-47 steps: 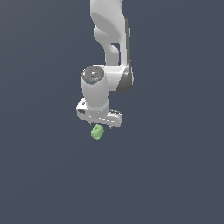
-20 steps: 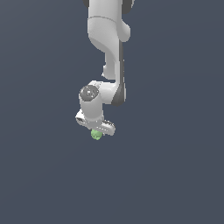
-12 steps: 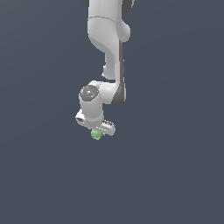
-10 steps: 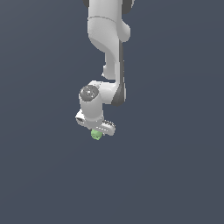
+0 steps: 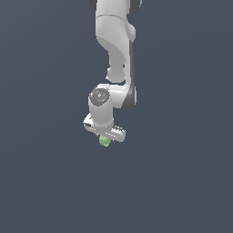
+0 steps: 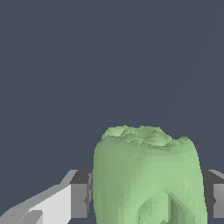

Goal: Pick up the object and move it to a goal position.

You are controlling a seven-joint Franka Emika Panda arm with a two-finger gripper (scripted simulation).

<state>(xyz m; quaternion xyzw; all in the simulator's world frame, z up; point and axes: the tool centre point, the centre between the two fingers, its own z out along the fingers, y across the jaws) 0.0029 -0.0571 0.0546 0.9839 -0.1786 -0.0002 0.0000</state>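
The light-green lumpy object [image 5: 104, 141] sits directly under the white hand of my arm in the exterior view, small against the hand's width. My gripper [image 5: 105, 139] points down and is shut on it. In the wrist view the object [image 6: 146, 175] fills the space between the two dark finger pads [image 6: 80, 197], which press on both of its sides. The fingertips themselves are hidden by the hand in the exterior view.
A plain dark grey-blue ground [image 5: 182, 182] surrounds the arm on all sides. The white arm [image 5: 116, 41] rises straight above the hand to the top of the exterior view. No goal marker shows.
Since 2.4 s ago the arm's pose has shifted and the object sits tighter under the hand. Over the last second the hand and the object have moved slightly to the right in the exterior view.
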